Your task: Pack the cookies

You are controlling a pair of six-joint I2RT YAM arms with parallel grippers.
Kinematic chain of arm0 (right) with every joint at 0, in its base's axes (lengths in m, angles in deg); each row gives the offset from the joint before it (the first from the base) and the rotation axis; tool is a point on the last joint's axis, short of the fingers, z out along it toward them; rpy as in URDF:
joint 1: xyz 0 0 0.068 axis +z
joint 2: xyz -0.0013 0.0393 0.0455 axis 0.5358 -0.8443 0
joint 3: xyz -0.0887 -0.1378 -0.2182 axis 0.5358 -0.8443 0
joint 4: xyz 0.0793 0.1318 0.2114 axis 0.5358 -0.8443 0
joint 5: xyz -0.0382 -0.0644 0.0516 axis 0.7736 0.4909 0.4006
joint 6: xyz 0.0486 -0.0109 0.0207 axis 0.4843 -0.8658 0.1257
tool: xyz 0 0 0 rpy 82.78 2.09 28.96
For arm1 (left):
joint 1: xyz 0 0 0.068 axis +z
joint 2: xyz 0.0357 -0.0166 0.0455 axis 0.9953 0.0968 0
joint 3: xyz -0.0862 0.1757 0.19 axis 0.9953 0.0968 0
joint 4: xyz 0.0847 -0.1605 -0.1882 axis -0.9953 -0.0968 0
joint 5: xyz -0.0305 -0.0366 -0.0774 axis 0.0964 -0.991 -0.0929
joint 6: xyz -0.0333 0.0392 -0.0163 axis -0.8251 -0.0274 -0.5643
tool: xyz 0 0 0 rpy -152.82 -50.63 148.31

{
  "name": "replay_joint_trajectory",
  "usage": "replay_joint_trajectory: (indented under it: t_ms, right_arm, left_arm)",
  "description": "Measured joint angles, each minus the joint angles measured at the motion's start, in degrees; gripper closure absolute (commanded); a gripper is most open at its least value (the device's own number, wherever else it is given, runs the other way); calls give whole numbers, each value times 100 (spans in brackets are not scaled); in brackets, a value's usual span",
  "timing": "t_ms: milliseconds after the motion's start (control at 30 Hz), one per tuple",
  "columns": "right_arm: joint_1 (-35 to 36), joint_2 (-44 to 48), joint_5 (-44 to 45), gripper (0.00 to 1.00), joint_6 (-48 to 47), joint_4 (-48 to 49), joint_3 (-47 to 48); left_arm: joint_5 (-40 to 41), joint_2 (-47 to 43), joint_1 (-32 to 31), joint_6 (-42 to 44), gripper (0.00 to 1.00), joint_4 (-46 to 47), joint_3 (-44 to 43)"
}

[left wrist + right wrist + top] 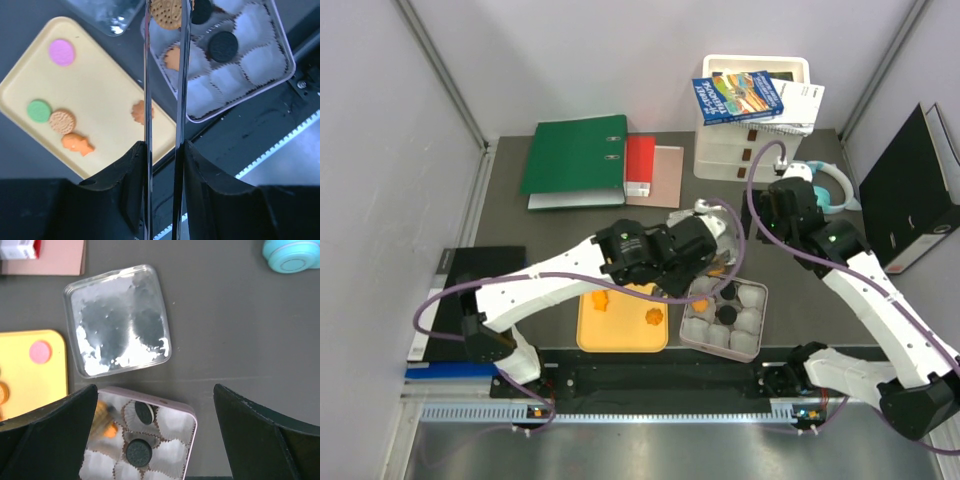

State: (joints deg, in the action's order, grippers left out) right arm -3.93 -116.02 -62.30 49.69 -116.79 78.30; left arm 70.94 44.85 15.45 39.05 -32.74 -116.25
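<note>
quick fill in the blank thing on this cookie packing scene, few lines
The pink cookie lies on the ___ tray.
The box of paper cups holds ___ black cookies.
The right gripper is ___, holding nothing.
The left gripper holds a tan cookie that is ___ in shape.
Missing words: yellow, two, open, round.

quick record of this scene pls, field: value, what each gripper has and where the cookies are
left gripper: shut on held cookie, above the box
right gripper: open, holds nothing
in box: two black cookies, one orange cookie
yellow tray: pink cookie, green cookie, round tan cookie, one flower cookie, one fish cookie
clear lid: off, on table beside box
</note>
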Motion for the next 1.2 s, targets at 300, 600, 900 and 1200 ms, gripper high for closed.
replay_joint_trajectory:
  t_ms: [300,600,900,1200]
  right_arm:
    - [-575,-55,184,1,289,-293,114]
    - [-660,17,304,1,463,-439,114]
    - [-662,72,286,1,501,-474,114]
    - [-662,219,275,1,501,-557,114]
  left_arm:
    - [-444,555,-455,232,79,-238,-326]
    - [-586,717,-772,476,79,-315,-697]
    - [-581,1165,-778,763,78,-118,-717]
    - [-407,1279,-776,916,76,278,-717]
